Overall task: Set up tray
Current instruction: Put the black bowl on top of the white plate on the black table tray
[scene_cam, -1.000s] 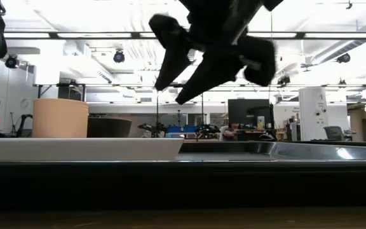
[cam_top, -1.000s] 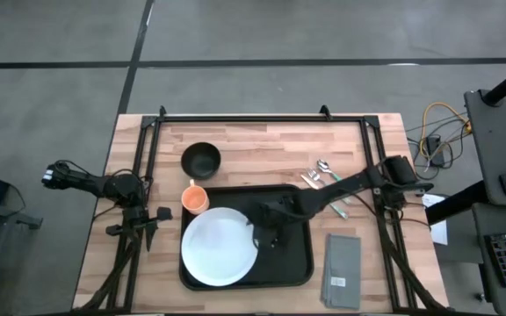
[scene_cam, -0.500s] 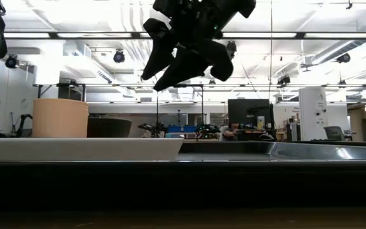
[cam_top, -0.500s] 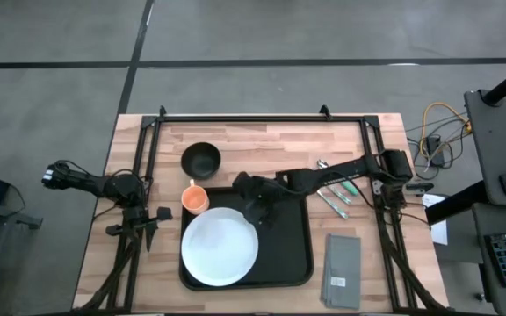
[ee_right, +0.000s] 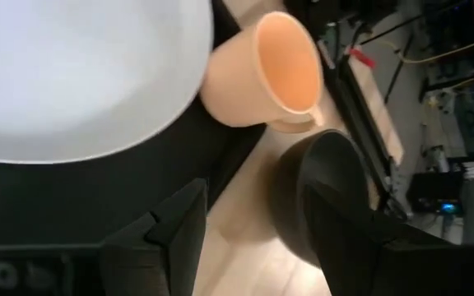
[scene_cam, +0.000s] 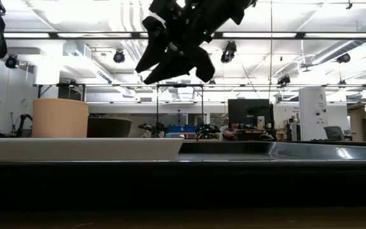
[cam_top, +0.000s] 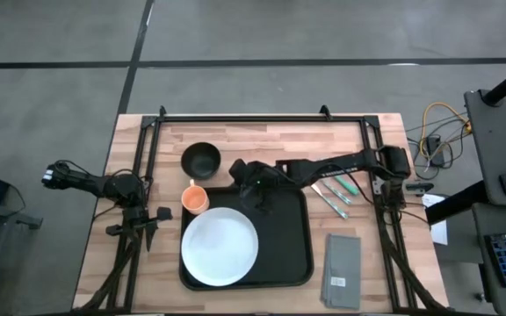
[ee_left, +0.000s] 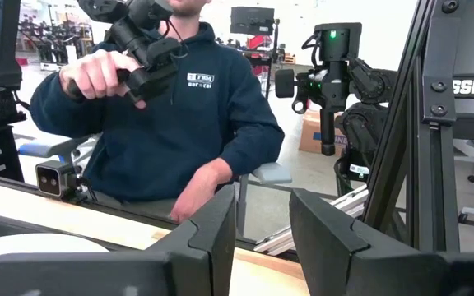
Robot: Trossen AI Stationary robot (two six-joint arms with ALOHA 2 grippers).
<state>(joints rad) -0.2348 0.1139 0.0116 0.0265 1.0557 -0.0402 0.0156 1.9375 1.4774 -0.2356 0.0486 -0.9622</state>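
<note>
Sat near the middle of the table: the tray (cam_top: 284, 250), with 2 items on it, a white plate (cam_top: 219, 247) filling its left half and an orange cup in its far-left corner. Judged partly done, then. Still off the tray: a black bowl (cam_top: 201, 159) farther back on the wood, some cutlery (cam_top: 332, 186) to the right of the far edge, and a grey napkin (cam_top: 342, 269) just right of the near-right corner. Hung above the tray's far-left part, near cup and bowl: the right gripper (cam_top: 251, 180), fingers partly apart and carrying nothing, with both cup and bowl showing ahead of it in its wrist view. Probably aimed at 1 of those 2 next; impossible to say which. Parked above the table's left side: the left gripper (ee_left: 262, 234), fingers partly apart with nothing between them.
</note>
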